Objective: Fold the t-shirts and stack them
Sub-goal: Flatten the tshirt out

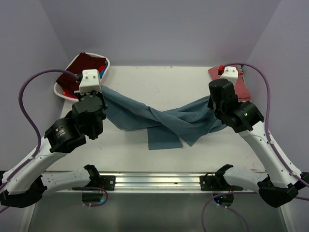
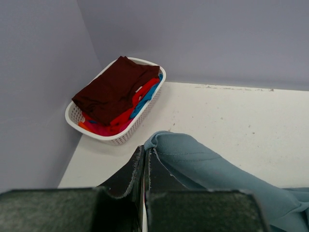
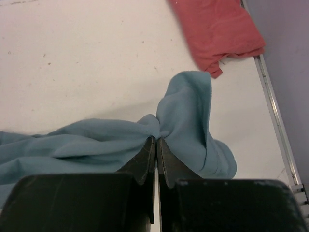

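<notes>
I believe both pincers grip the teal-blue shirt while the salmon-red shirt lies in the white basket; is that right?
Not quite. The salmon-red shirt lies on the table at the far right, outside the white basket, as the right wrist view shows. The left pincer and the right pincer do both grip the teal-blue shirt.

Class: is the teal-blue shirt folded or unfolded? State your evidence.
Unfolded: the teal-blue shirt stretches twisted and bunched between the left pincer and right pincer, each shut on one end.
</notes>
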`<state>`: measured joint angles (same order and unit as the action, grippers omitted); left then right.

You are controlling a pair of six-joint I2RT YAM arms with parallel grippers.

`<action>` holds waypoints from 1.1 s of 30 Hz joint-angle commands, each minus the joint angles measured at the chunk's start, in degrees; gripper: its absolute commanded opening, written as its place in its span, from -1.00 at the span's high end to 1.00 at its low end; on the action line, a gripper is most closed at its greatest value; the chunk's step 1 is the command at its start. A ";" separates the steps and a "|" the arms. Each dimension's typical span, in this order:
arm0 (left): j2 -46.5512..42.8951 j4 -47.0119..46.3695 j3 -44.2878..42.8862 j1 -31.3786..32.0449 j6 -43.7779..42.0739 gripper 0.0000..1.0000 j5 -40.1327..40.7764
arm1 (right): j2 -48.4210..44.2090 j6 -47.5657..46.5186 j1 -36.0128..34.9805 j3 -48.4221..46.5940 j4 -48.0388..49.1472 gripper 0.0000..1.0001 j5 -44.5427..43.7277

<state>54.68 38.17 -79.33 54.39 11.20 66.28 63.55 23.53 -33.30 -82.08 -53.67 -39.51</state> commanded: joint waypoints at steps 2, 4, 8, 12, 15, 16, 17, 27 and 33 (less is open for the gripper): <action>-2.03 0.31 -2.41 -0.43 1.80 1.00 1.75 | 1.93 0.02 0.25 1.83 -0.91 1.00 0.56; -2.38 1.81 -2.67 -0.43 2.59 1.00 1.66 | 0.97 0.03 0.25 2.80 0.31 1.00 1.62; -3.52 1.82 -3.20 -0.43 2.42 1.00 1.31 | 4.02 -0.76 2.44 3.25 2.34 1.00 -0.48; -3.00 2.52 -3.46 -0.43 3.03 1.00 0.96 | 10.79 0.20 9.03 6.84 5.93 1.00 3.63; -3.00 3.75 -3.29 -0.43 4.18 1.00 0.52 | 15.45 1.26 11.41 11.76 12.78 1.00 1.55; -3.17 3.92 -3.29 -0.43 4.27 1.00 0.52 | 17.47 1.34 11.41 12.38 13.67 0.66 1.28; -3.17 3.93 -3.20 -0.43 4.35 1.00 0.43 | 18.01 1.43 11.41 12.56 14.29 0.24 1.97; -2.73 4.37 -2.67 -0.51 4.62 1.00 1.83 | 3.87 -2.96 4.31 19.24 12.72 -0.27 32.01; -1.77 2.00 -1.18 -0.43 4.44 1.00 0.69 | 8.60 0.37 -6.75 28.02 14.64 -0.06 43.46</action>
<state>52.38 42.89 -80.75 54.39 14.44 66.24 67.70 22.41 -35.27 -59.16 -39.77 -5.58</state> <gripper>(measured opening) 0.010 0.538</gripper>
